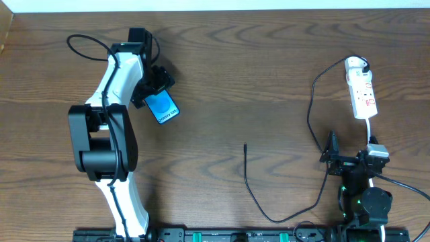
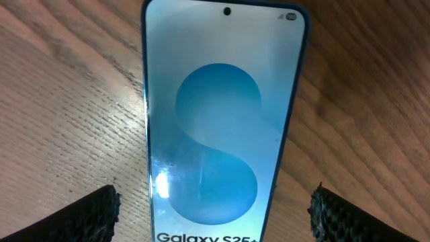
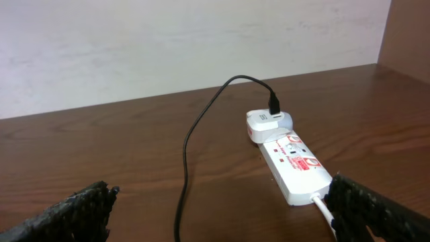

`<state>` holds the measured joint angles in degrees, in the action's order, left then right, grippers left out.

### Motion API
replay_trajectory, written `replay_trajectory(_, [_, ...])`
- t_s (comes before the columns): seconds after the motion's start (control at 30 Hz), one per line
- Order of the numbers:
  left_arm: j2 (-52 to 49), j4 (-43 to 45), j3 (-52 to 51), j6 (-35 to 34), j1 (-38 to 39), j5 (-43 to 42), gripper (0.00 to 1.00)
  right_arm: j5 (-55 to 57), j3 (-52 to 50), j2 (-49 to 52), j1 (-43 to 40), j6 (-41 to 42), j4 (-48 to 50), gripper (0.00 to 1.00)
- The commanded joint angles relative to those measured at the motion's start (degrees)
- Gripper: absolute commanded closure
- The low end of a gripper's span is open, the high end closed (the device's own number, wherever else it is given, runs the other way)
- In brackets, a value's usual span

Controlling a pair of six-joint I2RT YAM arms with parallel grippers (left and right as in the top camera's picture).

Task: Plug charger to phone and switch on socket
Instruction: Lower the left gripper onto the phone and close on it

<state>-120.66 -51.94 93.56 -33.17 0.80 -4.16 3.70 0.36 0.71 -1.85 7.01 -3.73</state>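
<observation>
The phone [image 1: 163,107] lies flat at the left of the table, its blue-cyan screen up; in the left wrist view the phone [image 2: 218,128] fills the middle. My left gripper [image 1: 153,86] is open, its fingers either side of the phone's text end [image 2: 215,215] without touching it. The black charger cable [image 1: 259,202] runs from the white plug in the socket [image 1: 361,91] down and round to its free tip [image 1: 245,145] at mid-table. My right gripper [image 1: 349,160] is open and empty, just short of the socket [image 3: 292,165], with the cable [image 3: 185,168] below its fingers.
The socket's white lead [image 1: 370,129] runs toward my right arm. The wooden table's far edge meets a pale wall [image 3: 168,47] behind the socket. The arm bases stand along the front edge [image 1: 235,235].
</observation>
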Motion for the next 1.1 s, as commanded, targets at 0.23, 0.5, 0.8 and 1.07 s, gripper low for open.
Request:
replay_trajectory(0.23, [-3.82, 0.42, -0.48, 1.36, 0.0, 0.7, 0.1, 0.48, -0.04, -0.33, 0.44, -0.39, -0.2, 0.01])
replay_trajectory(0.5, [-5.16, 1.03, -0.48, 0.96, 0.0, 0.74, 0.1, 0.48, -0.04, -0.33, 0.44, -0.39, -0.2, 0.01])
replay_trajectory(0.8, [-5.38, 1.55, -0.5, 0.94, 0.0, 0.72, 0.1, 0.48, -0.04, -0.33, 0.44, -0.39, -0.2, 0.01])
replay_trajectory(1.07, [-5.68, 1.79, -0.7, 0.94, 0.0, 0.72, 0.1, 0.48, -0.04, -0.33, 0.44, -0.39, -0.2, 0.01])
